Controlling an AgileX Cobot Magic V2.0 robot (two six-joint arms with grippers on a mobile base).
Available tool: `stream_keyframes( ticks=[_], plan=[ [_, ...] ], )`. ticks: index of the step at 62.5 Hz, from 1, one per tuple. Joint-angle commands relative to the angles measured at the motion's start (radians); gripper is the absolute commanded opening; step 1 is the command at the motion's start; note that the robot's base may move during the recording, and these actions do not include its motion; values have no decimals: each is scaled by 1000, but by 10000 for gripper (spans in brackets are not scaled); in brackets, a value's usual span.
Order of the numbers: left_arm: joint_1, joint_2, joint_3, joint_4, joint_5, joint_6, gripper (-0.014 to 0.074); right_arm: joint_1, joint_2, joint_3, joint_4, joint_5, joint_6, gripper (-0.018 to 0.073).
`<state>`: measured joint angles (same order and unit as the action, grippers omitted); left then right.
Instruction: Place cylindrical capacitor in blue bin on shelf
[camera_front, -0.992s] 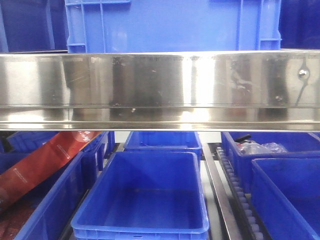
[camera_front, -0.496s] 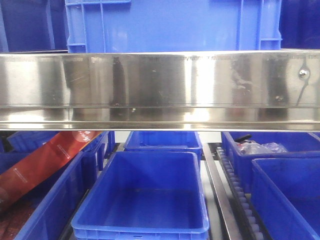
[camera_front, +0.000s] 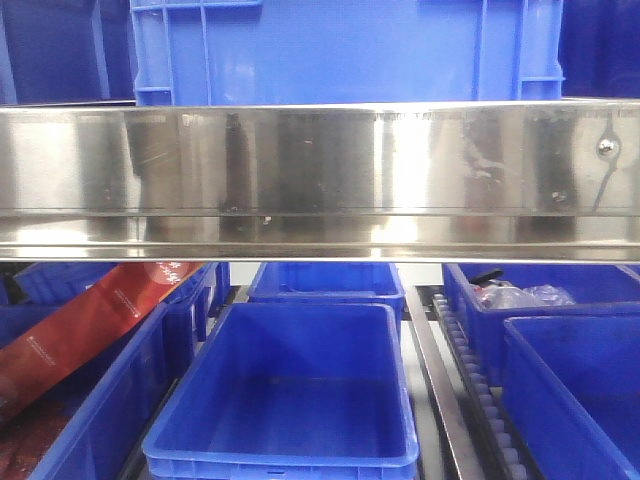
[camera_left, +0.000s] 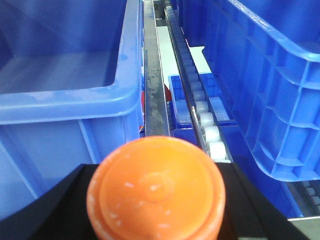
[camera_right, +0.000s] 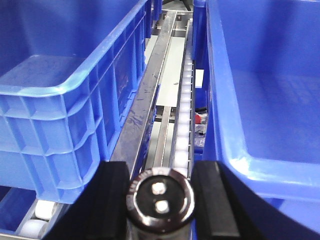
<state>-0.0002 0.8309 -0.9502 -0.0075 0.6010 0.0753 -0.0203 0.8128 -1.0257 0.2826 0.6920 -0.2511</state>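
My right gripper (camera_right: 160, 197) is shut on the cylindrical capacitor (camera_right: 160, 201), a black can with two silver terminals facing the camera. It hangs over the roller track (camera_right: 182, 115) between two blue bins, one on the left (camera_right: 60, 90) and one on the right (camera_right: 265, 100). My left gripper (camera_left: 156, 200) is shut on an orange round-capped cylinder (camera_left: 156, 192), in front of a blue bin (camera_left: 65, 95). The shelf's shiny steel front rail (camera_front: 320, 170) crosses the front view, with an empty blue bin (camera_front: 290, 462) below it. Neither gripper shows in the front view.
A large blue crate (camera_front: 345, 50) stands on the tier above the rail. Below, a red packet (camera_front: 90, 320) lies in the left bins and bagged parts (camera_front: 510, 295) in the back right bin. A roller track (camera_left: 200, 110) and a tall blue bin (camera_left: 270, 100) flank the left gripper.
Only the dark reflections on the steel rail shift slightly. The bins stay where they were.
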Motion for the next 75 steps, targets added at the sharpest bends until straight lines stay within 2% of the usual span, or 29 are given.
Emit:
stream_keyframes(
  ticks=[1,34,38,41,44,47,54,63,68,75],
  plan=[
    [-5,-5,-1,-4,-17,0,-111,-5,-6,3,-1,-30,-5,-162],
    [-5,12,-40,-4,-23,0,-111,-5,-6,3,1,-30,-5,-162],
    [-7,32,-77,-16,1,20,-111,-5,-6,3,1,-30,-5,-162],
    [-11,55,-118,-45,19,72,-111,-5,-6,3,1,-32,-5,-162],
    [-39,82,-166,-67,28,108,-111,-5,-6,3,1,-32,-5,-162],
    [-77,110,-209,-72,30,108,-111,-5,-6,3,1,-32,-5,-162],
    [-219,216,-340,-69,43,108,-111,-5,-6,3,1,-32,-5,-162],
    [-350,377,-501,-69,61,108,-111,-5,-6,3,2,-55,-5,-162],
    [-384,481,-608,-69,61,108,-111,-5,-6,3,8,-56,-5,-162],
    [-391,613,-768,-69,59,108,-111,-5,-6,3,16,-58,-5,-162]
  ],
)
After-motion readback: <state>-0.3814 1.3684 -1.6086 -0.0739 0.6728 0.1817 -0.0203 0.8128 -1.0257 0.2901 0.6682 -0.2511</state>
